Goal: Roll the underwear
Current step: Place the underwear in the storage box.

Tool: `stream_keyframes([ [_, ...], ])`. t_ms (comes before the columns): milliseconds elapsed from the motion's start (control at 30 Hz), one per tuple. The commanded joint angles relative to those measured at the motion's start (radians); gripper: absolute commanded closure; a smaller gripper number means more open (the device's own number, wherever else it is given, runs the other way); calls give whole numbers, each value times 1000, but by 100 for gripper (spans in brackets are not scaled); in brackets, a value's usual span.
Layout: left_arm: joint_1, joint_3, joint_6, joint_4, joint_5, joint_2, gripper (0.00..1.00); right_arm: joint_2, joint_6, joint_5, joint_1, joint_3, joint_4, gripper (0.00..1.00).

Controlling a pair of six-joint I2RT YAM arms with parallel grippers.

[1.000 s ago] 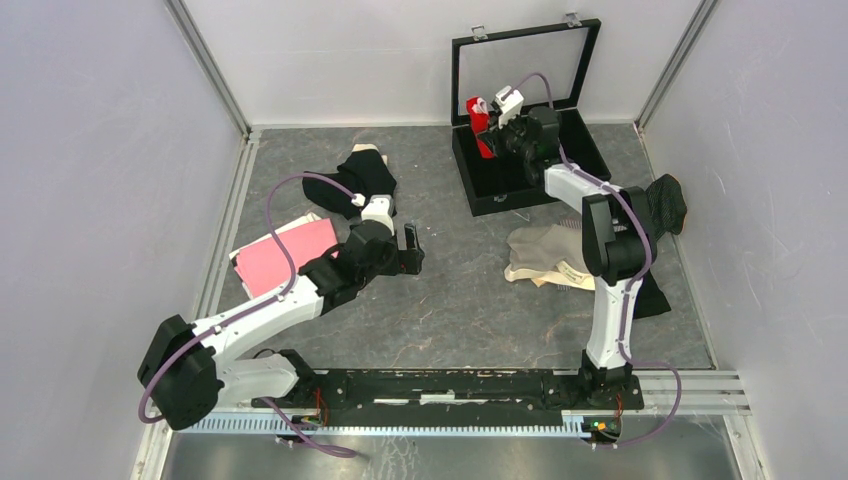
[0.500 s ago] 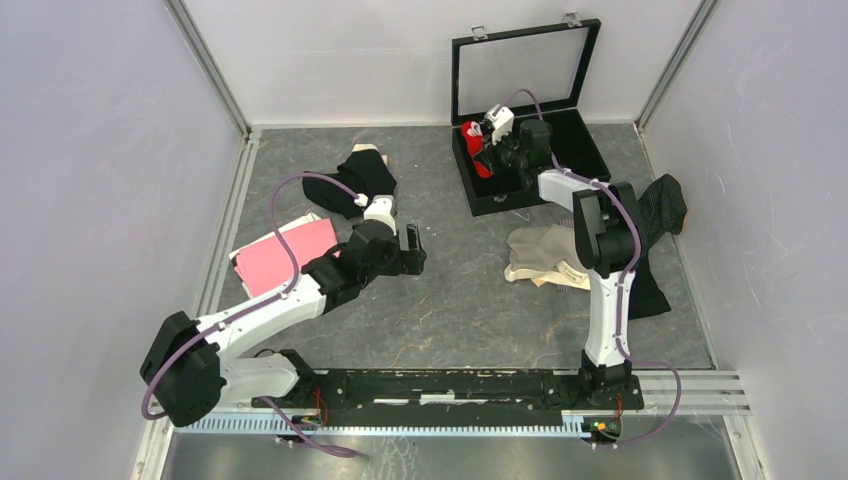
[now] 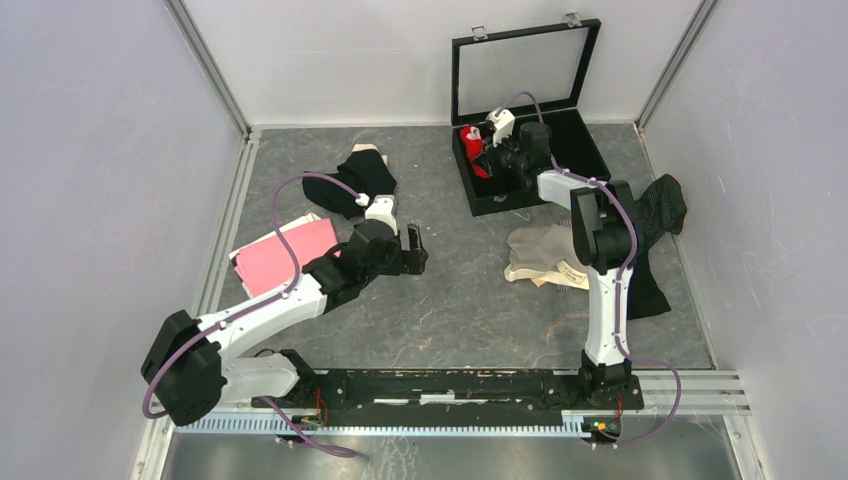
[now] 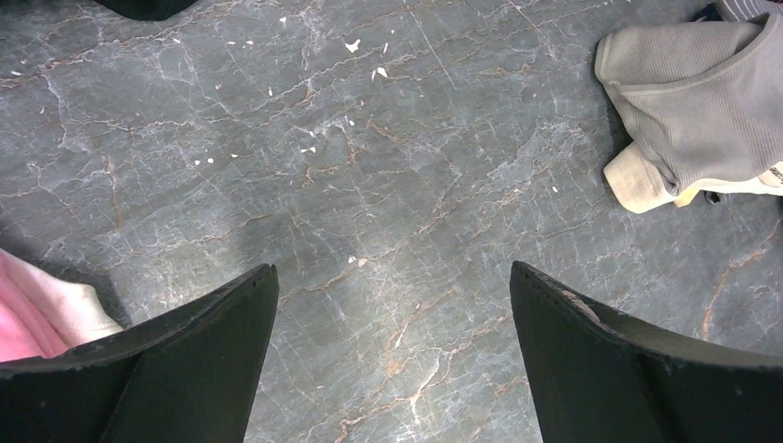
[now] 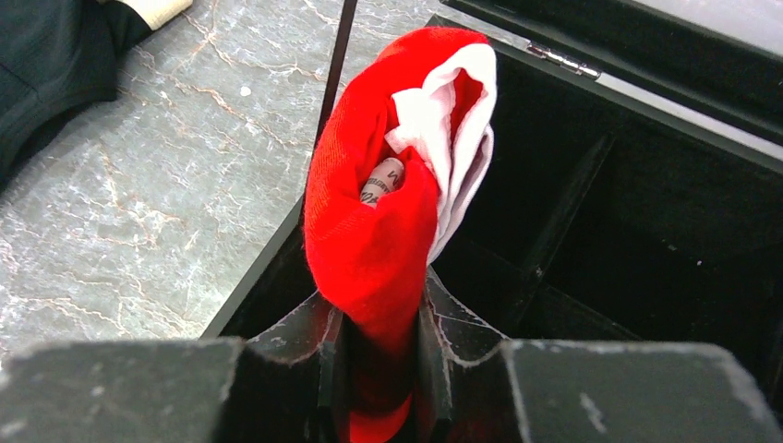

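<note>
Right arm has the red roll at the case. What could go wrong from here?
1. The red roll is pinched only at its lower end by the right gripper. Its top gapes with the white band loose, so it may unroll on release.
2. It hangs right by the left wall of the case and could catch on that rim instead of dropping into a compartment.
3. Cloth is wedged deep between the jaws and may cling as they open.

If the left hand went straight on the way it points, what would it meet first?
Probably the bare grey tabletop; the left hand is open over it, beige underwear off to the side.
</note>
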Motion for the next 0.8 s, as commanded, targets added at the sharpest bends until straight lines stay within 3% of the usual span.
stream_keyframes([
  [0, 5, -3, -11, 41, 18, 11, 0, 39, 100, -64, 2, 10, -40, 95],
  [200, 6, -3, -10, 43, 22, 15, 0, 78, 130, -48, 2, 39, -99, 95],
  [433, 5, -5, -7, 48, 27, 17, 0, 138, 132, 128, 2, 146, -209, 91],
  [767, 5, -11, 5, 60, 31, 16, 0, 159, 134, 108, 0, 175, -247, 87],
])
